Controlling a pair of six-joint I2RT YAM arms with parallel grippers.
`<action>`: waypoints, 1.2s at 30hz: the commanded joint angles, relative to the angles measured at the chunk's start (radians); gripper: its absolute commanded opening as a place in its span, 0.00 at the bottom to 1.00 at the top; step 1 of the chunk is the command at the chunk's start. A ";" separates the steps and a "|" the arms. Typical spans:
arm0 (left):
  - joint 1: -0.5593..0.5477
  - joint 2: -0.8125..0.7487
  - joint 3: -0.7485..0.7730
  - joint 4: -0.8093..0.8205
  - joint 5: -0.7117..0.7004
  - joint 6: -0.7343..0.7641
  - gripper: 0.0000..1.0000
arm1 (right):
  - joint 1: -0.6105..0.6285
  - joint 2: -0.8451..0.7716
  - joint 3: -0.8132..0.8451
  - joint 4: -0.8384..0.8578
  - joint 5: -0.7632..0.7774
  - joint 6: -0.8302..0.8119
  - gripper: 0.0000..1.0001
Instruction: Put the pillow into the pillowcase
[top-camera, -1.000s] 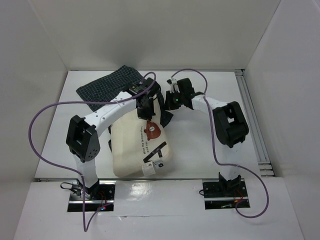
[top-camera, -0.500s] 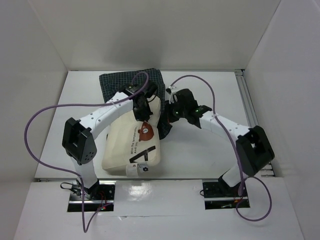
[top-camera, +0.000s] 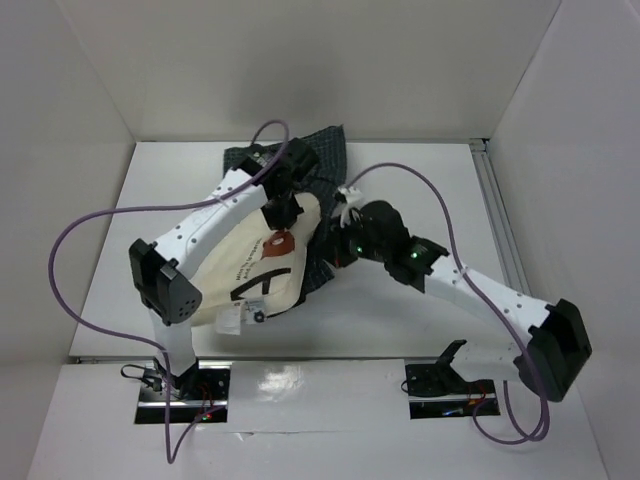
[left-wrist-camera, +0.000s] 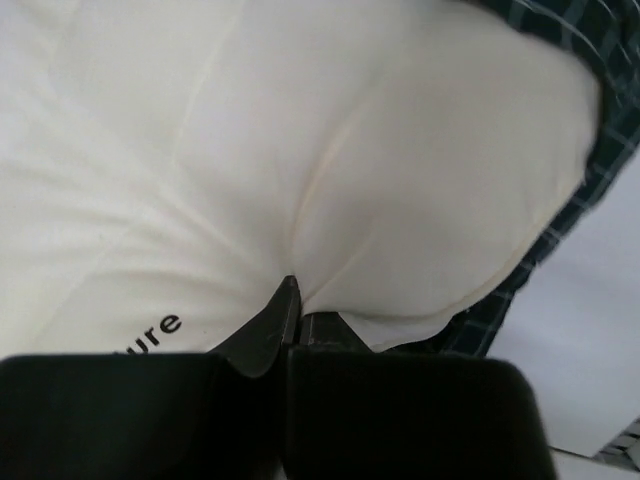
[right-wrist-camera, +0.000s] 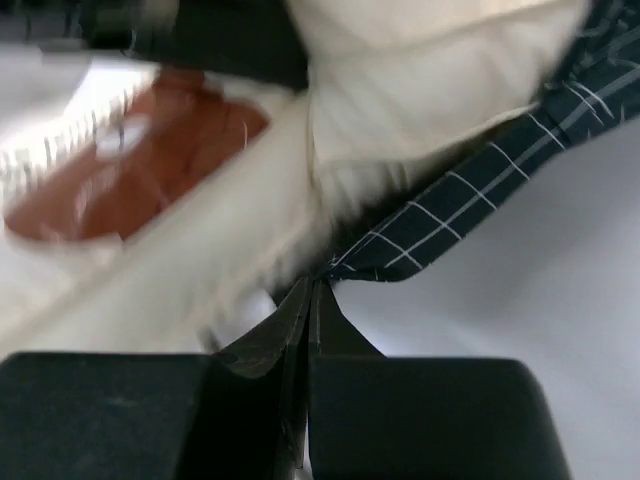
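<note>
Pillow (top-camera: 250, 275) is held with its far end up off the white tabletop (top-camera: 430, 190), slanted, bear face print (top-camera: 280, 242) and black lettering facing up, small tag on its near edge. Pillowcase (top-camera: 328, 150) is bunched at the pillow's far end; a strip of it also runs down the pillow's right edge. Far right corner of the pillow sits against or just inside the checked cloth; how deep, cannot tell.

Left tool (left-wrist-camera: 293, 312) is on top of the pillow near its far end, just beyond the bear face. Jaws are together, pinching a fold of the cream cover, with creases fanning out from the tips. In the left wrist view the navy check shows past the pillow's rounded corner.

Right tool (right-wrist-camera: 312, 288) is at the pillow's right edge, beside the bear face. Jaws are together, clamped on a corner of the pillowcase edge, with cream pillow bulging just above the pinch. Right wrist view is blurred.

Both arms reach in over the pillow, left arm crossing its left side.
</note>
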 joint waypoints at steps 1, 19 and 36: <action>-0.029 0.132 0.008 0.088 -0.094 -0.147 0.00 | 0.015 -0.012 -0.222 -0.018 -0.107 0.103 0.00; -0.092 0.105 0.138 -0.032 -0.261 -0.170 0.00 | -0.051 -0.016 0.107 -0.089 -0.223 0.006 0.00; -0.172 0.427 0.129 0.100 -0.153 -0.226 0.00 | -0.034 -0.338 -0.317 -0.175 -0.145 0.057 0.00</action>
